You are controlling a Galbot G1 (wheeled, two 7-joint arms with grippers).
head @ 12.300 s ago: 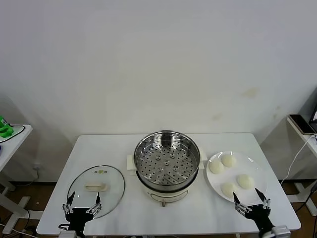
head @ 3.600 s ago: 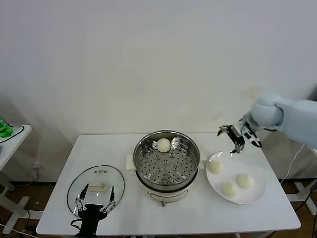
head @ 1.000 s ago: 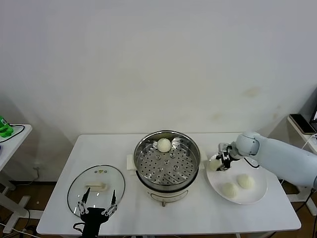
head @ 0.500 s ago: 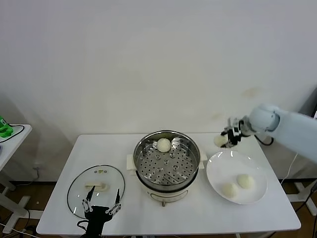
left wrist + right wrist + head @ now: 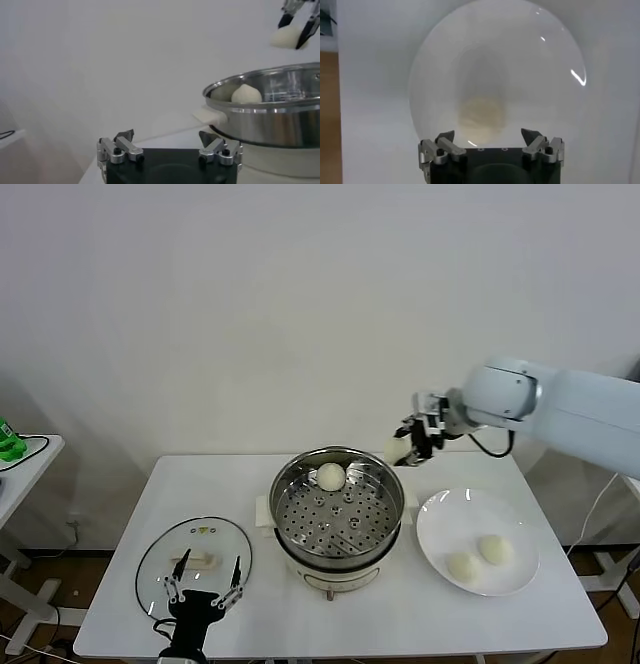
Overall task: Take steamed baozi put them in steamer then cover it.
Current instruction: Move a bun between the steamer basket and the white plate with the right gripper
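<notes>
— Right tool [image 5: 413,446]: how is it set, and what is carried?
— It is seen closed on a baozi [image 5: 400,449], raised in the air just right of the steamer [image 5: 338,506] rim. One bun [image 5: 331,476] lies at the far side of the basket; two buns [image 5: 478,557] are left on the plate [image 5: 520,579] at the right of the counter [image 5: 560,614]

— How should such a bun be handled?
— It is judged light, soft and easily dented, so a gentle hold across the widest part is advised. The left tool [image 5: 201,597] is parked spread open near the glass lid [image 5: 160,556]
</notes>
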